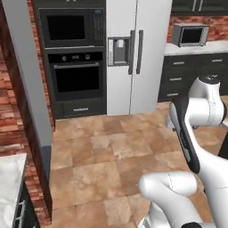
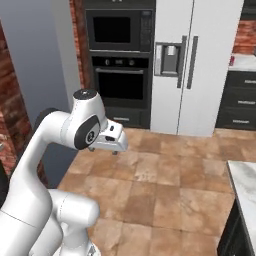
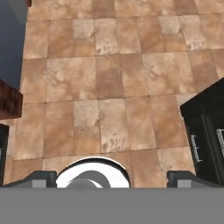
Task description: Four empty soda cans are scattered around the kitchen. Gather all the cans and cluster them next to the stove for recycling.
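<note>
My gripper (image 3: pixel 113 177) hangs over the terracotta tile floor (image 3: pixel 113 87) of the kitchen, pointing down. Its two dark fingertips (image 3: pixel 43 176) stand far apart at the bottom of the hand view, open, with nothing between them. In the right base view the white hand (image 2: pixel 108 138) juts out from the raised arm, above the open floor. Most of the soda cans and the stove are out of view. A tiny red speck (image 2: pixel 231 60) sits on the far right counter, which looks like a soda can.
A white fridge (image 1: pixel 133 53) and a black wall oven (image 1: pixel 75 75) line the far wall. A grey microwave (image 1: pixel 190 34) sits on the back counter. Marble counters (image 1: pixel 9 187) (image 2: pixel 245 185) flank the base. Below the hand are a black cabinet (image 3: pixel 205 135) and a brick corner (image 3: pixel 8 101).
</note>
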